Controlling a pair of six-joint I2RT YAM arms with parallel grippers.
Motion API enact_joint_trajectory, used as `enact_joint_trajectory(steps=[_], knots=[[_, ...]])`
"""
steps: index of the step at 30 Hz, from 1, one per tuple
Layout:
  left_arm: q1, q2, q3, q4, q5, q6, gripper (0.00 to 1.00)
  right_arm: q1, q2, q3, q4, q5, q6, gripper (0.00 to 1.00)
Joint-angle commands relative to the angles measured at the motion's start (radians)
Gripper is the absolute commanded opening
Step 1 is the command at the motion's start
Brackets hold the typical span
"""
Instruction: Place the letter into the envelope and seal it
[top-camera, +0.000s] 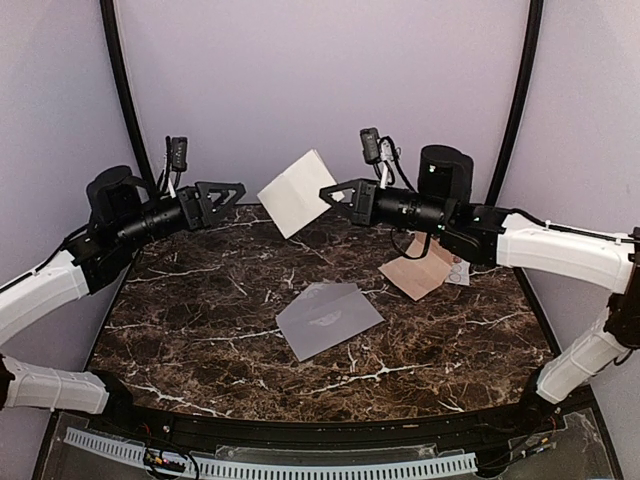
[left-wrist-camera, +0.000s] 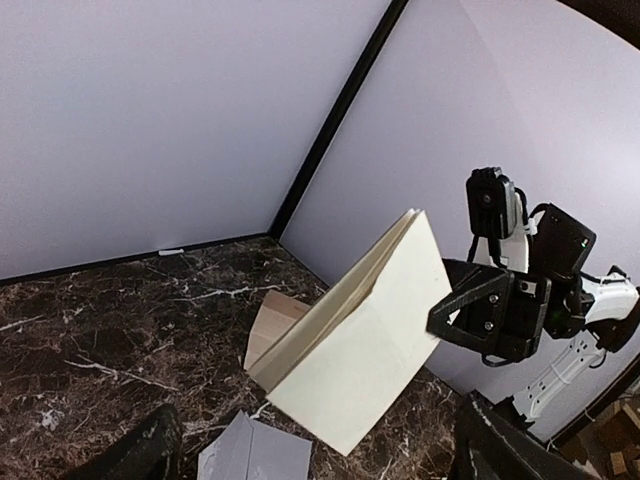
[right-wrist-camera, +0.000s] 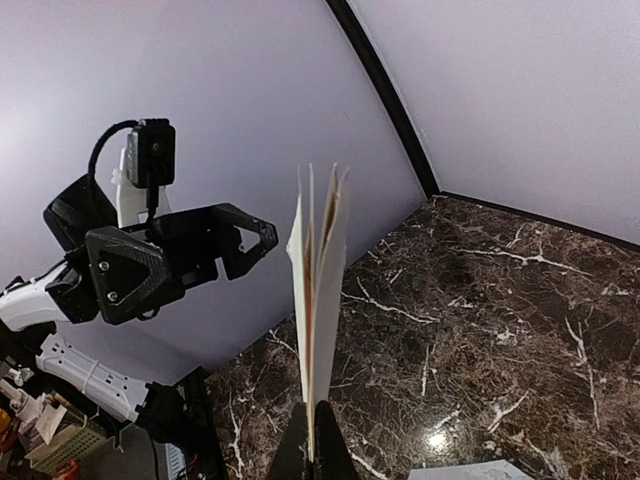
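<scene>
The grey-lavender envelope (top-camera: 328, 318) lies flat at the table's middle; a corner of it shows in the left wrist view (left-wrist-camera: 250, 455). My right gripper (top-camera: 332, 196) is shut on the folded white letter (top-camera: 297, 192) and holds it in the air at the back. In the right wrist view the letter (right-wrist-camera: 318, 290) stands edge-on between the shut fingers (right-wrist-camera: 310, 450). My left gripper (top-camera: 238, 191) is open and empty, just left of the letter and apart from it. The left wrist view shows the letter (left-wrist-camera: 370, 340) ahead of its open jaws.
A tan paper sheet (top-camera: 420, 270) lies at the right of the table, with a small white sticker sheet (top-camera: 458, 270) beside it. The tan sheet also shows in the left wrist view (left-wrist-camera: 275, 320). Lavender walls close off the back and sides.
</scene>
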Motion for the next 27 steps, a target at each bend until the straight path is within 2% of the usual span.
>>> enact_joint_trajectory(steps=[1, 4, 7, 13, 16, 22, 24, 25, 26, 27], knots=[[0.002, 0.092, 0.159, -0.314, 0.173, 0.265, 0.93, -0.015, 0.04, 0.086, -0.262, -0.173, -0.144, 0.0], [0.001, 0.168, 0.211, -0.377, 0.267, 0.326, 0.93, -0.016, 0.075, 0.127, -0.349, -0.337, -0.195, 0.0], [-0.01, 0.219, 0.248, -0.414, 0.361, 0.371, 0.93, -0.015, 0.088, 0.126, -0.366, -0.427, -0.201, 0.0], [-0.092, 0.3, 0.287, -0.479, 0.453, 0.439, 0.96, -0.015, 0.106, 0.143, -0.42, -0.468, -0.234, 0.0], [-0.097, 0.301, 0.267, -0.438, 0.502, 0.418, 0.9, -0.015, 0.11, 0.155, -0.436, -0.454, -0.246, 0.0], [-0.098, 0.299, 0.254, -0.442, 0.54, 0.417, 0.53, -0.016, 0.133, 0.191, -0.485, -0.427, -0.275, 0.0], [-0.099, 0.3, 0.248, -0.446, 0.539, 0.417, 0.3, -0.015, 0.142, 0.205, -0.505, -0.412, -0.281, 0.0], [-0.098, 0.301, 0.246, -0.448, 0.535, 0.419, 0.24, -0.016, 0.144, 0.21, -0.513, -0.408, -0.283, 0.0], [-0.098, 0.302, 0.246, -0.456, 0.531, 0.424, 0.13, -0.015, 0.145, 0.211, -0.518, -0.405, -0.283, 0.0], [-0.098, 0.301, 0.246, -0.458, 0.513, 0.425, 0.07, -0.015, 0.143, 0.212, -0.517, -0.4, -0.283, 0.0]])
